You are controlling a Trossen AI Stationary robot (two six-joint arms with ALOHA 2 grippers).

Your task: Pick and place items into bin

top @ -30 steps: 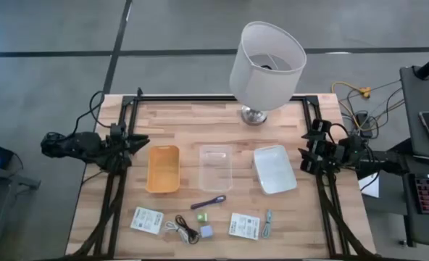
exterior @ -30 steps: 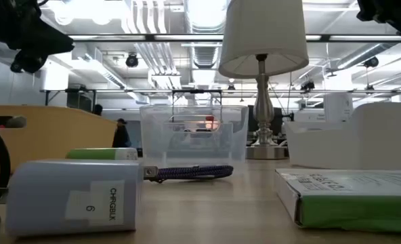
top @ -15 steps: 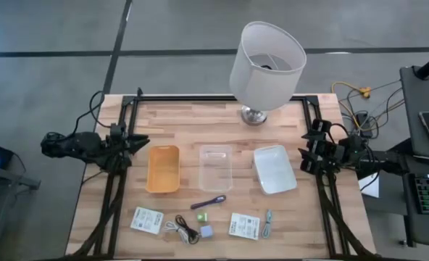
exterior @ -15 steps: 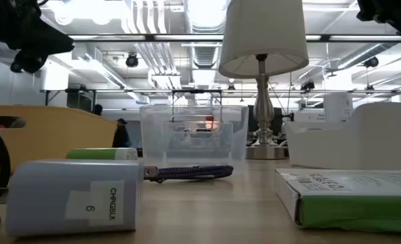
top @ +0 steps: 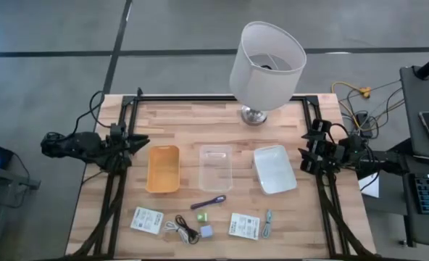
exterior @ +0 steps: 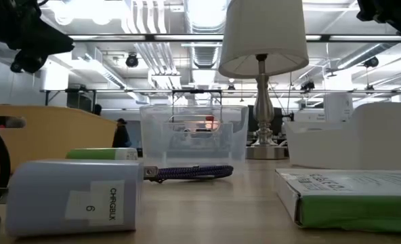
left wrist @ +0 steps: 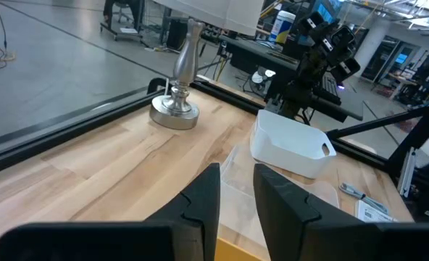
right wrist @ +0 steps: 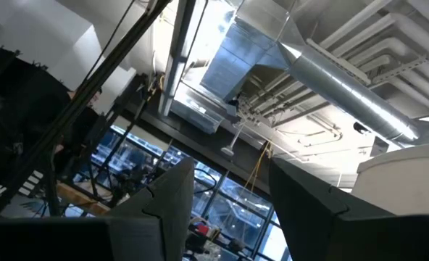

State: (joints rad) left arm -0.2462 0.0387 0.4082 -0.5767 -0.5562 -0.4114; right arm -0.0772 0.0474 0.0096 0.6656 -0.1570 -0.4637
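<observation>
Near the table's front edge lie two flat white packets, a dark coiled cable, a grey cable, a short purple cable, a green cube and a grey-blue cube. Behind them an orange bin, a clear bin and a white bin stand in a row. My left gripper waits at the table's left edge, narrowly open and empty. My right gripper waits at the right edge, open and empty, tipped upward.
A big white lamp stands on its metal foot at the table's far edge, behind the clear bin. Black frame rails run along the table's left and right sides. Bare wood lies between the bins and the lamp.
</observation>
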